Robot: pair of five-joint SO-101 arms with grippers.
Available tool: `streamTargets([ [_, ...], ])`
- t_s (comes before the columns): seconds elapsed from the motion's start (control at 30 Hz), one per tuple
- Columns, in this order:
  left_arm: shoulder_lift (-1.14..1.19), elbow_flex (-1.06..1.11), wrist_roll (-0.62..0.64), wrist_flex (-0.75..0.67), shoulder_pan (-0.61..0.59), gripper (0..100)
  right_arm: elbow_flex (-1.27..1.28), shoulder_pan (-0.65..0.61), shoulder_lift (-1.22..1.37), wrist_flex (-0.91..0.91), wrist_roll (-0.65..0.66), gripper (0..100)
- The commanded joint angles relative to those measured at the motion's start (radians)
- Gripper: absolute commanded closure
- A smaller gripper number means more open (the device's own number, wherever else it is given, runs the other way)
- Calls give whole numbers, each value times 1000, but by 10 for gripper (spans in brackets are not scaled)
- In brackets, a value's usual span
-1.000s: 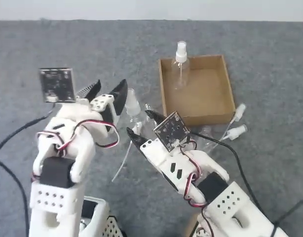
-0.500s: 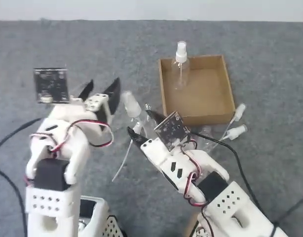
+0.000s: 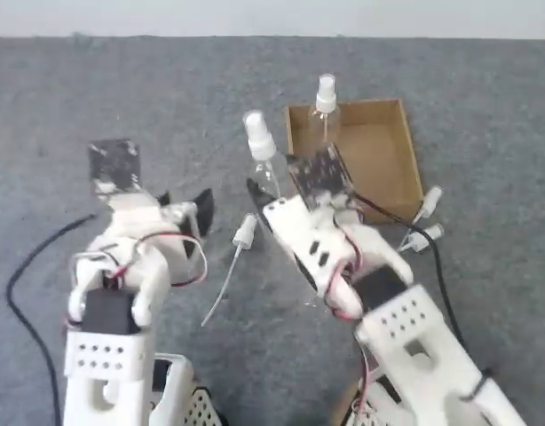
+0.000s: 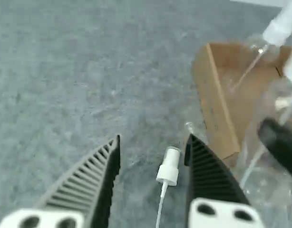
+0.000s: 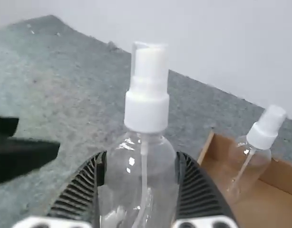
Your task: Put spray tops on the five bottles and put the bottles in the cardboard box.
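Note:
My right gripper [image 3: 262,193] is shut on a clear bottle [image 3: 266,174] with a white spray top [image 3: 256,134], held upright just left of the cardboard box [image 3: 406,169]. In the right wrist view the bottle [image 5: 140,173] stands between the fingers of my right gripper [image 5: 139,187]. A second capped bottle [image 3: 326,106] stands in the box's far left corner. My left gripper [image 3: 185,209] hangs open over the carpet, apart from the bottle. A loose spray top [image 4: 168,171] with a long tube lies on the carpet to the right of the left gripper [image 4: 153,159].
Two more spray tops [image 3: 428,202] [image 3: 423,236] lie on the carpet right of the box. Clear plastic bottles [image 4: 274,190] lie beside the box under the right arm. Grey carpet covers the table, open to the far left.
The right arm has raised the capped bottle upright and carried it toward the box. The left gripper has drawn back from the bottle's top and dropped lower.

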Motion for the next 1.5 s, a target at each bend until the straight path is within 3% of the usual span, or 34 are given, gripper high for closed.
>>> streamTargets([
  [0.0, -193, 151, -71, -118, 25, 793, -206, 18, 125, -16, -18, 993],
  [0.17, -436, 242, -78, -78, 106, 779, -362, 15, 225, 108, -107, 993],
  [0.37, -614, 306, -78, -26, 152, 706, -445, -44, 262, 203, -112, 993],
  [0.53, -624, 329, -83, -41, 152, 703, -520, -102, 260, 332, -110, 993],
  [1.0, -624, 358, -84, -83, 152, 705, -549, -105, 79, 530, -110, 993],
  [1.13, -624, 354, -84, -78, 153, 705, -549, -104, 73, 507, -114, 993],
  [1.33, -629, 285, -86, -11, 184, 703, -425, -116, 70, 318, -117, 993],
  [1.47, -626, 315, -117, -41, 183, 704, -407, -163, 65, 298, -110, 993],
])
